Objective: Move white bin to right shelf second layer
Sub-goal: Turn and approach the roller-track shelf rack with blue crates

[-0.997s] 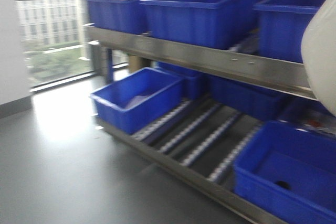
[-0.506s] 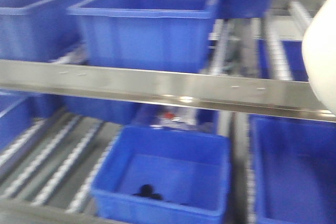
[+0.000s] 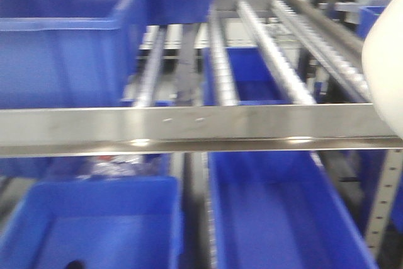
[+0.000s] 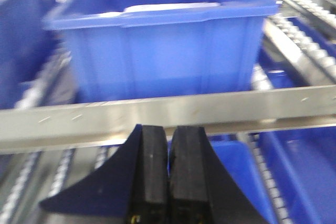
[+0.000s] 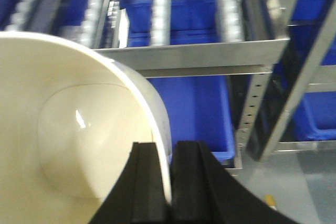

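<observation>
Glossy cream-white plastic bin (image 5: 68, 129) hangs from my right hand (image 5: 169, 182), clenched on its rim, facing the sloping white-roller shelf level (image 5: 160, 3). My left hand (image 4: 168, 150) is clenched on nothing. Going in, the bin's wall could clip the steel front rail (image 5: 194, 56) and twist out of my thin pinch.

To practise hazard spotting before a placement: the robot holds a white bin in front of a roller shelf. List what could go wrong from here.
1. The right pincer grips the white bin only by one rim wall, so it may tilt or slip.
2. The steel front rail stands before the roller lanes; a low bin could strike it.
3. On rollers, a released bin may coast away.
</observation>
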Robot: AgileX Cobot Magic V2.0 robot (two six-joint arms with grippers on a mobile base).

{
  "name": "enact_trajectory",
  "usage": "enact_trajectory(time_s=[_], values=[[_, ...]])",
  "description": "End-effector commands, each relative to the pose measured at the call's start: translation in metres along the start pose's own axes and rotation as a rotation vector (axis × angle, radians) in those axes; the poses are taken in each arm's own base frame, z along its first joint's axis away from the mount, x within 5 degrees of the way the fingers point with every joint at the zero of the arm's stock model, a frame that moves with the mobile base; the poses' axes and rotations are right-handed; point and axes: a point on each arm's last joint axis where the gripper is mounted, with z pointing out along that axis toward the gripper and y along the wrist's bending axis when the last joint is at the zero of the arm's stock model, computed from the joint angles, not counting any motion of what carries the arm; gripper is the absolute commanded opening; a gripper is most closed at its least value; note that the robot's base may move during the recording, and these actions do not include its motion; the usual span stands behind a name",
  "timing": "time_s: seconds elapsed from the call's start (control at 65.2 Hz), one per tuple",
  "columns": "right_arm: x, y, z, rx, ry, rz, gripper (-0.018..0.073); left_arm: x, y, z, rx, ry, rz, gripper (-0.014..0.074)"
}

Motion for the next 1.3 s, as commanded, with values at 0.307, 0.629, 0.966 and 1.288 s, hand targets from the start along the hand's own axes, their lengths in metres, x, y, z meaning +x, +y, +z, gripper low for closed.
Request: enact_trajectory(time_s=[0.307, 0.629, 0.966, 1.288], values=[[-0.0177, 0.0022, -0.0054, -0.013, -0.124, -0.002, 0.0048, 0.0037, -0.0005, 0.0008, 0.003, -0.065, -0.005, 0.0085], [-0.0177, 0.0022, -0.0054, -0.013, -0.124, -0.002, 0.0048, 0.0037, -0.0005, 0.0008, 0.003, -0.065, -0.005, 0.0085], [-0.0177, 0.0022, -0.0054, -0.013, -0.124, -0.002, 0.0048, 0.0037, -0.0005, 0.0008, 0.003, -0.065, -0.005, 0.0085], [-0.0177, 0.0022, -0.0054, -0.013, -0.124, -0.002, 0.0048, 0.0037, -0.0005, 0.0008, 0.003, -0.065, -0.005, 0.0085]])
